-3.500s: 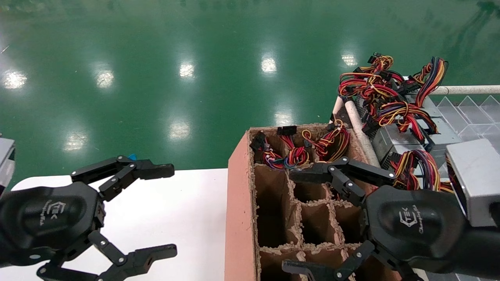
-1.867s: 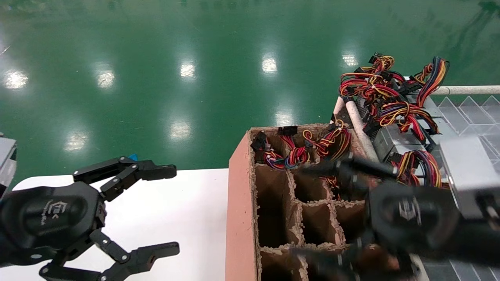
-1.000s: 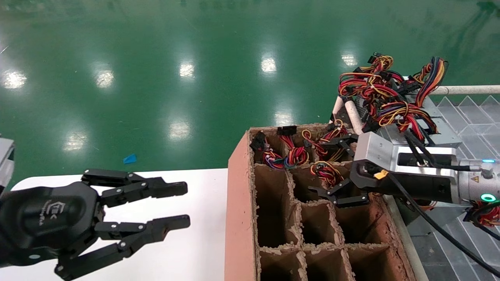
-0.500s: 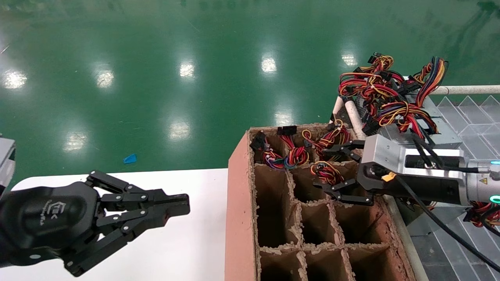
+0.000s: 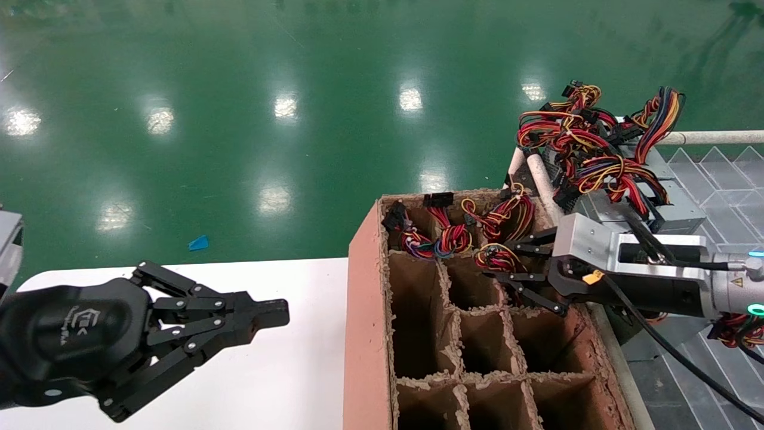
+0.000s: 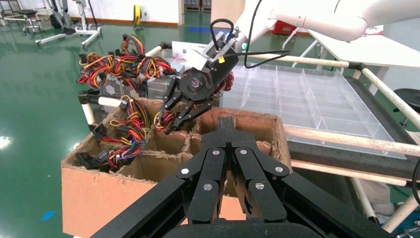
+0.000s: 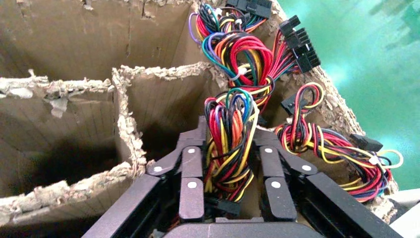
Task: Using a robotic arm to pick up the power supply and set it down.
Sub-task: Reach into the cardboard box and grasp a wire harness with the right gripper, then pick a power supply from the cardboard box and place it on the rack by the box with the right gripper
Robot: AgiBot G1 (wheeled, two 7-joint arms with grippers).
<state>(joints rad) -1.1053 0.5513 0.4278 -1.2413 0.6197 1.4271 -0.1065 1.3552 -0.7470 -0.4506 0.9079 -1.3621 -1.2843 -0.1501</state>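
Observation:
My right gripper (image 5: pixel 505 263) reaches into a back cell of the brown cardboard divider box (image 5: pixel 363 310). It is shut on a bundle of red, yellow and orange wires (image 7: pixel 230 148) that rises out of that cell. The bundle (image 5: pixel 494 257) belongs to a power supply whose grey body stays hidden down in the cell. In the right wrist view the black fingers (image 7: pixel 192 163) press the bundle from both sides. The left wrist view catches the same right gripper (image 6: pixel 171 121) from across the box. My left gripper (image 5: pixel 280 310) hovers shut and empty over the white table (image 5: pixel 286 376), left of the box.
Two more wire bundles (image 5: pixel 444 239) fill the box's back-row cells; the nearer cells look hollow. Behind the box on the right, several grey power supplies (image 5: pixel 674 209) with tangled wires (image 5: pixel 591 143) lie on a tube rack. A clear plastic divider tray (image 5: pixel 716 173) lies beyond.
My left gripper went from wide open to shut. My right arm swung round to the box's back cells and its fingers closed on the wire bundle.

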